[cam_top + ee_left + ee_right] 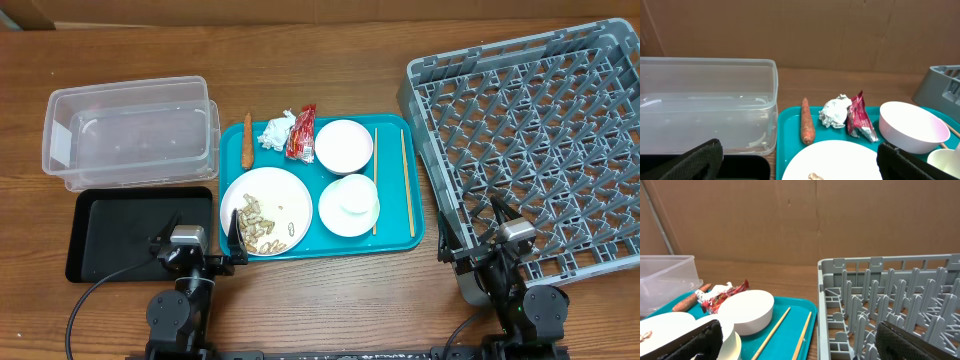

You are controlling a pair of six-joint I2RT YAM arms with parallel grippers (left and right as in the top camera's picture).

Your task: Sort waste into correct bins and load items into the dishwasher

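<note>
My left fingers (700, 160) and right fingers (695, 340) are spread, empty. Wrapper (301, 132) on teal tray (392, 170), wedged between tissue (276, 130) and bowl (344, 145). Risk: a sloppy pinch grabs both, wrong bin.

Surface (330, 300): wood-grained, lightly sheened. Tub (130, 130): made of clear, smooth plastic. Black tray (115, 235): matt plastic. Teal tray (392, 215): smooth plastic, faintly glossy. Dish rack (540, 140): moulded in grey matt plastic. Wrapper (301, 133): red foil, shiny, creased. Tissue (277, 130): white paper, crumpled. Chopsticks (407, 180): bare pale wood. Bowl (344, 146), plate (285, 190): white, smooth, glossy. Backdrop (815, 220): brown cardboard, matt.
</note>
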